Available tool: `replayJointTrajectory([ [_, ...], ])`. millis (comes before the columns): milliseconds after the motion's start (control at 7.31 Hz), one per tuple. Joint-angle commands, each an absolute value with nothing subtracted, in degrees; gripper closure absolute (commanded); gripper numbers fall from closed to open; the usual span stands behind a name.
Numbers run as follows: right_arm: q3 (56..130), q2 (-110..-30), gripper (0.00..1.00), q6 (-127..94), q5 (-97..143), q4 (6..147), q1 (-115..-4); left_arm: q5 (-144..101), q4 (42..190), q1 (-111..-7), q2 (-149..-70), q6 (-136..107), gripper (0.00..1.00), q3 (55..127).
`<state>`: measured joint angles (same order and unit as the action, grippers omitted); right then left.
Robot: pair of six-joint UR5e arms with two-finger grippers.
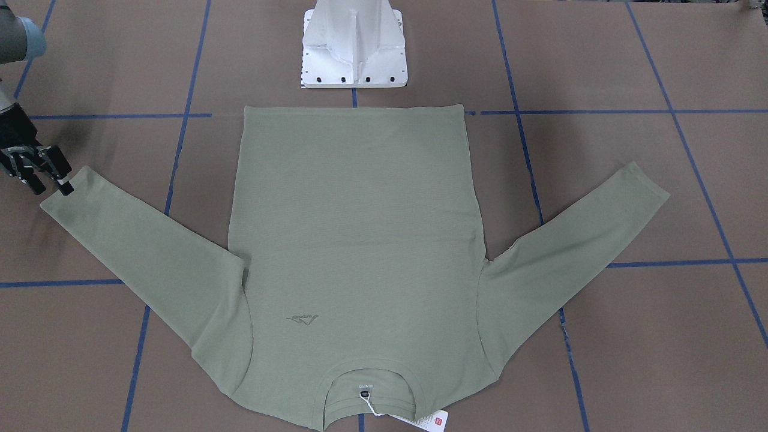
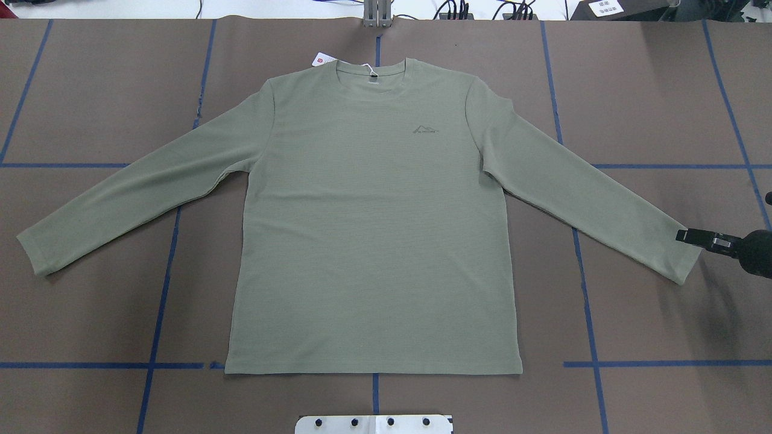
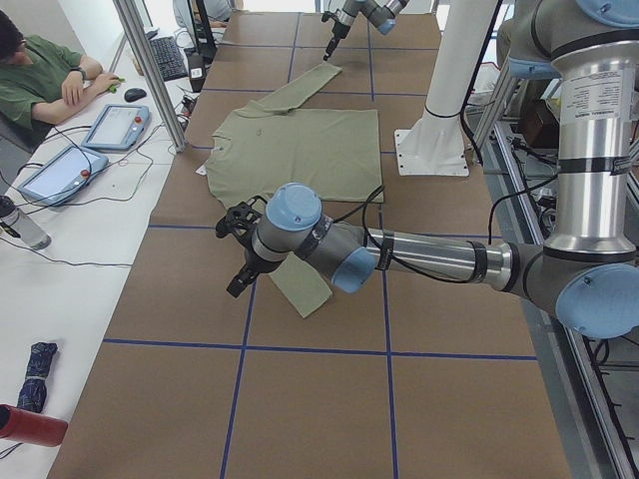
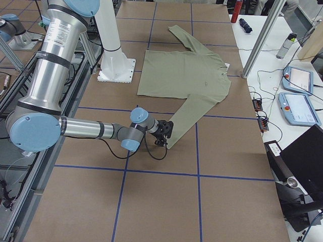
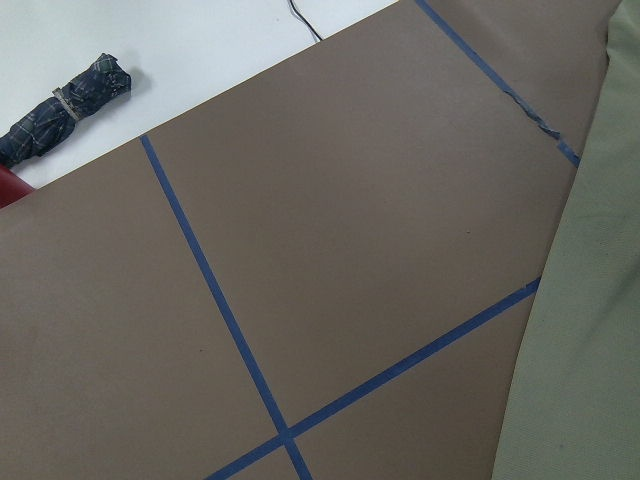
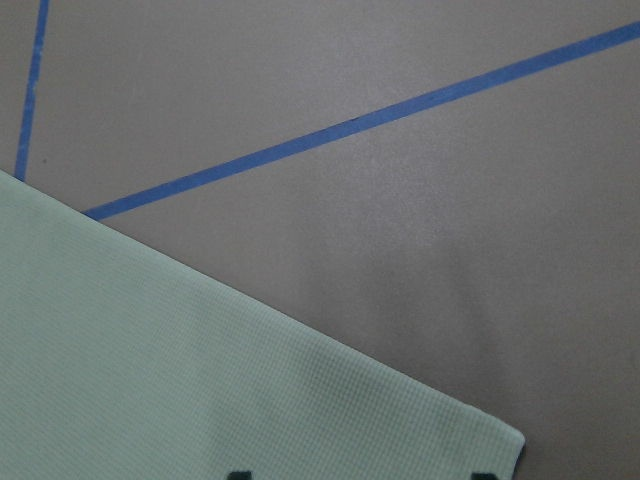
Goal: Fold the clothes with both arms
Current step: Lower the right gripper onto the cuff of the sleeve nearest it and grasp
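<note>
left gripper (image 3: 238,274) can't tell; right gripper (image 1: 53,188) spread at shirt (image 1: 354,240) cuff, tips cropped.

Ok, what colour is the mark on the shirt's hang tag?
Red, on the white hang tag beside the shirt collar; the front-facing view shows it best.

Brown table cover (image 2: 90,90), blue tape grid (image 2: 90,365); white side bench (image 3: 90,249) with 2 teach pendants (image 3: 115,125), folded umbrella (image 5: 65,100); aluminium post (image 3: 150,70).

Right hand (image 1: 53,187) low, fingers apart, left hand (image 3: 240,264) hovering
</note>
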<state>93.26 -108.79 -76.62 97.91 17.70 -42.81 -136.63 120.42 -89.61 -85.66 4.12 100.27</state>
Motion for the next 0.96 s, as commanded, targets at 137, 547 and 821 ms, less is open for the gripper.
replayJointTrajectory([
  [137, 90.89, -108.11, 0.22, -73.74, 97.74, 17.14, -42.71, -137.55, 122.33, -89.65, -84.55, 4.13, 0.0, 100.11],
  [547, 89.39, -107.67, 0.23, -71.82, 97.56, 17.14, -42.71, -137.55, 122.43, -89.65, -84.55, 4.13, 0.0, 100.02],
  [821, 88.95, -107.05, 0.25, -71.81, 97.56, 17.23, -42.71, -137.55, 122.43, -89.65, -84.55, 4.04, 0.0, 100.11],
])
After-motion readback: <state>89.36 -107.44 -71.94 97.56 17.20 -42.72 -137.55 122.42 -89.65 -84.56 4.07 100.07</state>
